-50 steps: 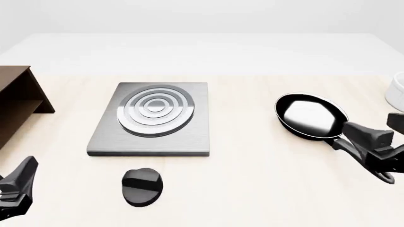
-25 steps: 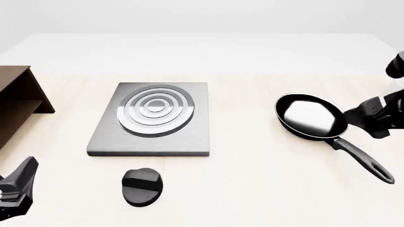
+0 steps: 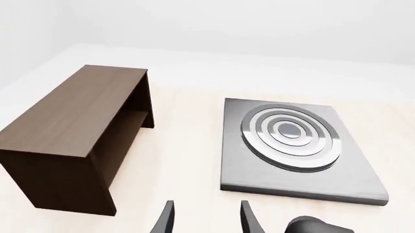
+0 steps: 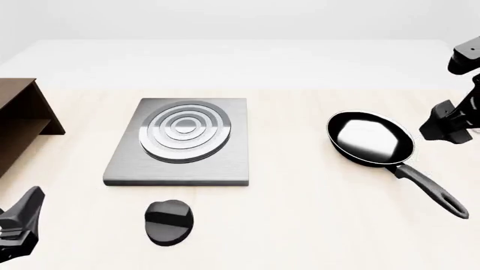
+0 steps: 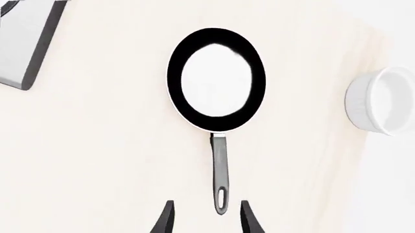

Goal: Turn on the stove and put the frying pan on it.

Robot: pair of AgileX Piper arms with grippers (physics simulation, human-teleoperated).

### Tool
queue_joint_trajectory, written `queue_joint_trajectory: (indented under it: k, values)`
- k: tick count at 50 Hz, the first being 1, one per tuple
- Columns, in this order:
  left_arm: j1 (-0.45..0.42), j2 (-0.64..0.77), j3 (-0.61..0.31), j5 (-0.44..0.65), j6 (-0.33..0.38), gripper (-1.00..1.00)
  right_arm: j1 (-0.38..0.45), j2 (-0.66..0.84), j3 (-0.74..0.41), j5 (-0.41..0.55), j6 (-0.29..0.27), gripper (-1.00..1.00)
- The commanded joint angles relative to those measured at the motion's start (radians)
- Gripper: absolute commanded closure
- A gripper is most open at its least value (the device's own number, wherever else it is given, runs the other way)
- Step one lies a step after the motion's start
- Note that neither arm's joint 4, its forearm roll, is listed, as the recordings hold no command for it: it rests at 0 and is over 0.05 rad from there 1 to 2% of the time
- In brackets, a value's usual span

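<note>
the frying pan [image 4: 371,139] sat on the table [image 4: 300,214], on the right side, well apart from the stove [image 4: 182,142]. its long handle [image 4: 431,191] pointed toward the robot's side and a bit to the right. in the right wrist view the handle [image 5: 220,173] ran straight toward the right gripper [image 5: 204,218], and its end with the hole lay between the two finger tips, lower down than they were. the fingers were spread apart and held nothing. so the right arm was the near one for the pan, and it looked lined up to come down on the handle.

the black knob [image 4: 170,221] lay just in front of the stove, nearer the left gripper [image 3: 206,221]. that one was also spread apart and held nothing.
</note>
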Motion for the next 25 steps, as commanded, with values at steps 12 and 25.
queue_joint_trajectory:
  k: [12, 25]
  values:
    - [0.001, 0.0, 0.0, -0.003, -0.007, -1.0, -0.135, 0.129, 0.013, -0.06, -0.15, -1.0]
    - [0.001, 0.0, 0.0, -0.002, -0.017, -1.0, -0.145, 0.192, 0.079, -0.153, -0.184, -1.0]
